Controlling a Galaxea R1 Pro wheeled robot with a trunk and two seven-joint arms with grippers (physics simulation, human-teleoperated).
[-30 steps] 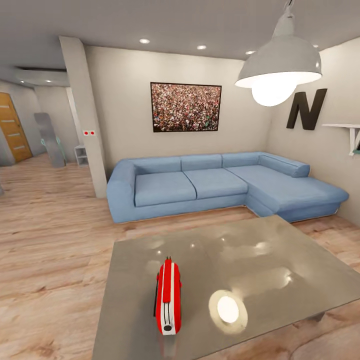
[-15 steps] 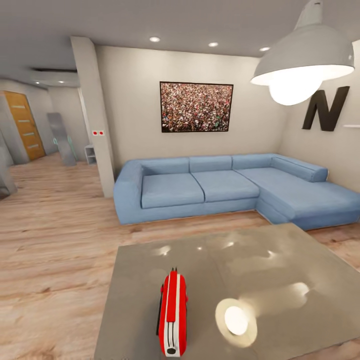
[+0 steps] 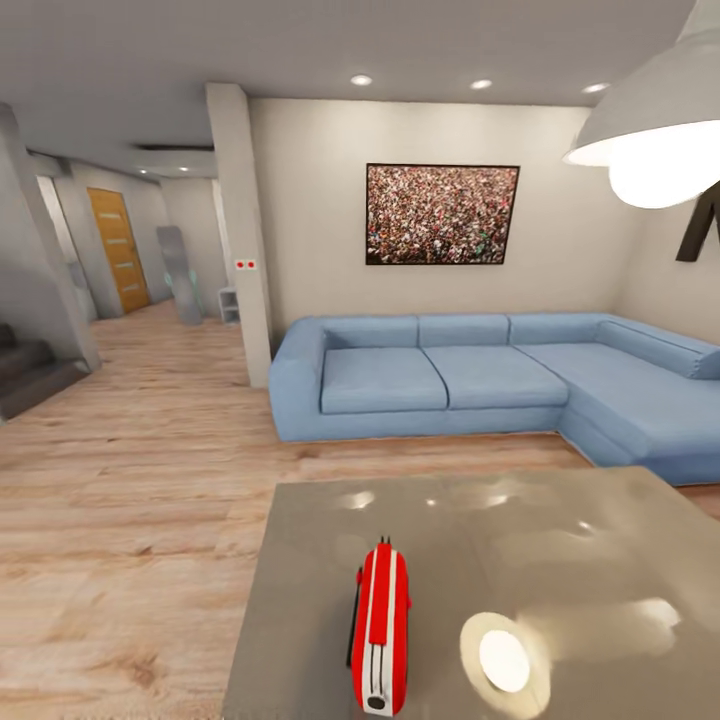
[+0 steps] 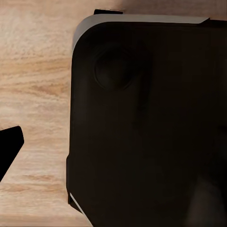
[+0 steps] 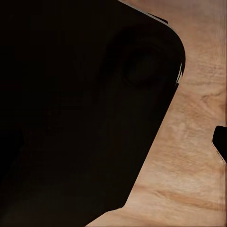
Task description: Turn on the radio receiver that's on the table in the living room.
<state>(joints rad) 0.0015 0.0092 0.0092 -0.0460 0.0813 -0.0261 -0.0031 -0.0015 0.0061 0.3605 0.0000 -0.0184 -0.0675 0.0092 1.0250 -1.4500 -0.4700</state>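
A: In front of the sofa point(image 3: 450, 375), on the bench point(image 3: 600, 520): the radio point(image 3: 380, 630), lying lengthwise, towards the bench edge farthest from the sofa. Anything different from a second ago?

B: Whole head view slid sideways, so camera movement, not the things. Sofa and the crowd picture point(image 3: 442, 214) above it now further right in frame; stairs point(image 3: 30, 370) newly showing far off to the sofa's left. Radio a little lower and larger in frame, same spot on the bench.

A: Meaning for the task?

B: Probably an approach under way, lining up on the radio. Not yet switched on, judging by nothing near it.

A: End effectors, apart or together?

B: Impossible to tell. Wrist views looking down on a dark rounded body over the plank floor point(image 4: 38, 94).

A: Any brands, labels, writing?

B: Nothing legible on the radio: red casing, white stripes, black stub pointing towards the sofa. To the right of the sofa, part of a big black wall letter point(image 3: 702, 222), cut off by the frame, so unreadable.
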